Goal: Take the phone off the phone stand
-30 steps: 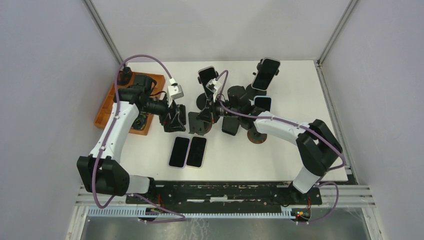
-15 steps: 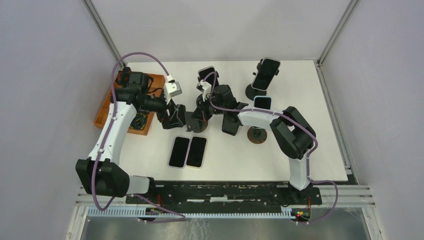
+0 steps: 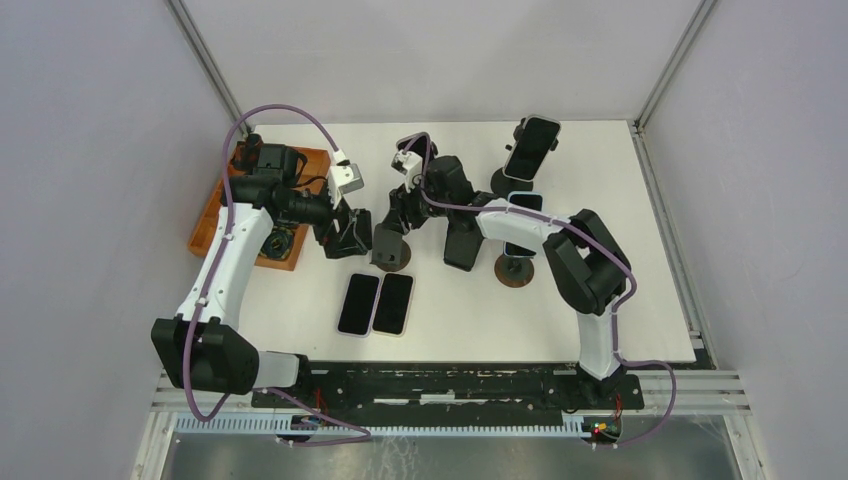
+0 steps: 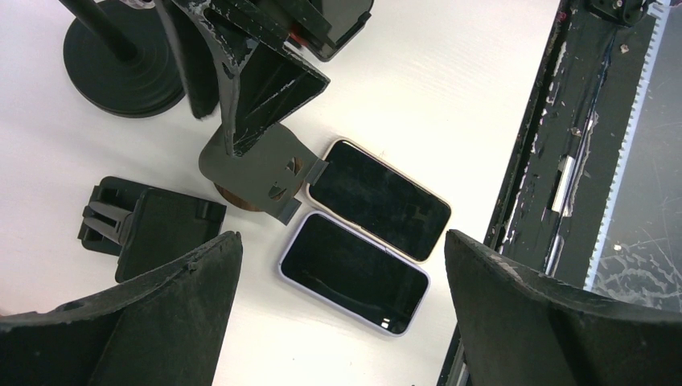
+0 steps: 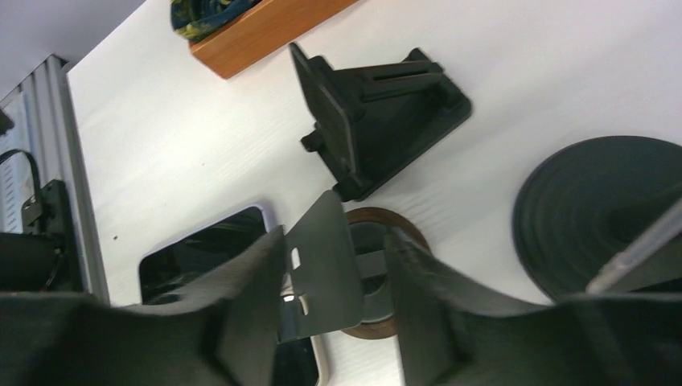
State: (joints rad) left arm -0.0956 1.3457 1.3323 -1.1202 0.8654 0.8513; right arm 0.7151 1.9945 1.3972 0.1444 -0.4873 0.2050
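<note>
Since the right gripper (image 5: 334, 245) hangs with its fingers a little apart astride the bare plate of an empty stand (image 4: 253, 169), pinching nothing I can make out, it would do best to rise clear before swinging to the mounted phone (image 3: 530, 148), clipped upright well off to that gripper's right and farther back. The left gripper (image 4: 342, 245), fingers spread wide, hovers above a cream-cased phone (image 4: 378, 197) and a lilac-cased phone (image 4: 354, 273) flat side by side; a black wedge stand (image 5: 378, 121) just beyond the right gripper, a round black base (image 5: 595, 209) beside it and another propped phone (image 3: 527, 201) partly hidden by its forearm crowd the path
</note>
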